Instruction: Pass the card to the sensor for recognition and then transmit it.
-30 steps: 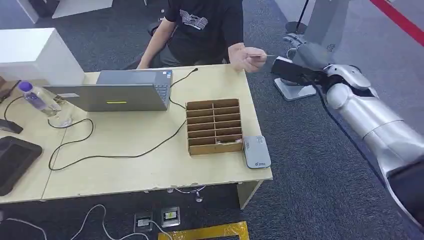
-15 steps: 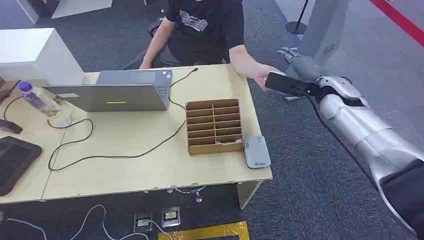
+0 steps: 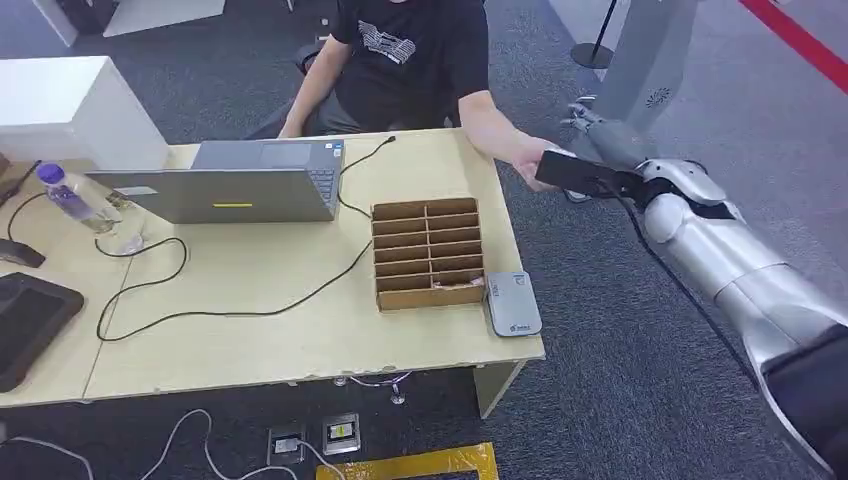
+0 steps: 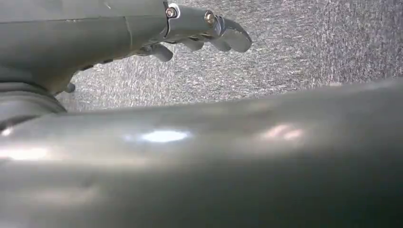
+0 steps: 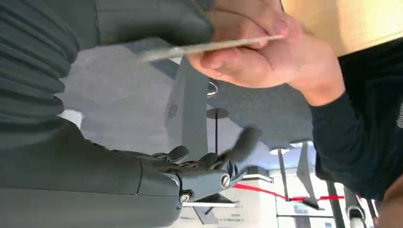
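A person's hand holds a thin card edge-on, pushed in between my right hand's thumb and its fingers. The card lies close under the thumb, while the fingers stand well apart from it and spread. In the head view my right hand reaches out past the table's far right corner, meeting the person's hand. The grey card sensor lies flat at the table's near right corner. My left hand hangs above the carpet with nothing in it.
A wooden slotted box stands beside the sensor. A laptop, cables, a water bottle and a dark tablet are on the table. The seated person is behind it. A grey stand rises beyond my right hand.
The person's hand has come down and across with the card into my right hand. My right hand has drawn slightly lower and nearer the table corner.
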`<action>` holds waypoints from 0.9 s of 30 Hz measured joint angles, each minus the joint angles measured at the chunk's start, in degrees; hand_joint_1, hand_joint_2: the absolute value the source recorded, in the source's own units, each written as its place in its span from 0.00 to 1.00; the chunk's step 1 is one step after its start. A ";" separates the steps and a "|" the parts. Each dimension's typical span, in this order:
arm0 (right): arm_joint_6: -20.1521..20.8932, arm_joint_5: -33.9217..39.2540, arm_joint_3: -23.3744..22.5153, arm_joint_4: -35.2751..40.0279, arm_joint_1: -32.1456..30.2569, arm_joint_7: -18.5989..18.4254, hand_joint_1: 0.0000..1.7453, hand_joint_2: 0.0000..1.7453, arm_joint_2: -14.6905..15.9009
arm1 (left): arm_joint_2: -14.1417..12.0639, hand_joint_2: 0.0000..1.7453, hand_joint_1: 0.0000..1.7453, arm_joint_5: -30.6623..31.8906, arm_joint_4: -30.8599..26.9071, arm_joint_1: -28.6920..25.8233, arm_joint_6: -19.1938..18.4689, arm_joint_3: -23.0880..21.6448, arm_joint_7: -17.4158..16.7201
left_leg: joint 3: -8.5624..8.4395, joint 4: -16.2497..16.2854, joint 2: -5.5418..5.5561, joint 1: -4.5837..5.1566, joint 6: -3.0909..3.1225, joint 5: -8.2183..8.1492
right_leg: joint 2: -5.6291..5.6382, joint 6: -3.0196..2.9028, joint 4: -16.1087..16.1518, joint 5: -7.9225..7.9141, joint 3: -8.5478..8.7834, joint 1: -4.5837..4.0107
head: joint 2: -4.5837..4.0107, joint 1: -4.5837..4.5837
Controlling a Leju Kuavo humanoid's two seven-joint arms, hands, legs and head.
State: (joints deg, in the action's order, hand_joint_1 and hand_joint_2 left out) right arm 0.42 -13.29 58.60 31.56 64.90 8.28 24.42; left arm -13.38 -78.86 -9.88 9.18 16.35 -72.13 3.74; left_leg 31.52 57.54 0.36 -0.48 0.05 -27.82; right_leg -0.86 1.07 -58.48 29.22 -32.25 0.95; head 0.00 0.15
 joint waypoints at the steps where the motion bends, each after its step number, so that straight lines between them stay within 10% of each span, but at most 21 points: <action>1: 0.17 0.02 -0.35 0.15 -0.24 -0.07 1.00 1.00 0.22 | -0.20 0.00 0.00 0.11 0.00 -0.02 0.07 -0.02 -0.02 | 0.00 0.00 0.00 0.00 0.00 0.00 | 0.00 0.00 0.00 0.00 0.00 0.00 | 0.00 0.00; 27: -0.37 -1.25 -4.48 1.92 -2.62 1.14 1.00 1.00 1.81 | -1.27 0.00 0.00 0.20 0.00 -0.13 0.63 -1.20 -0.59 | 0.01 0.00 0.00 0.00 0.00 0.00 | 0.00 0.00 0.00 0.00 -0.01 0.00 | 0.00 0.00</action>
State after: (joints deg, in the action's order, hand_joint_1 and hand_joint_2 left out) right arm 0.04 -14.53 54.12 33.48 62.29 9.42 26.23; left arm -14.64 -78.66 -9.88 9.04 16.98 -73.33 3.15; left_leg 31.54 57.54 0.36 -0.48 0.05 -27.82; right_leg -0.86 1.07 -58.48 29.22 -32.25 0.95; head 0.00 0.15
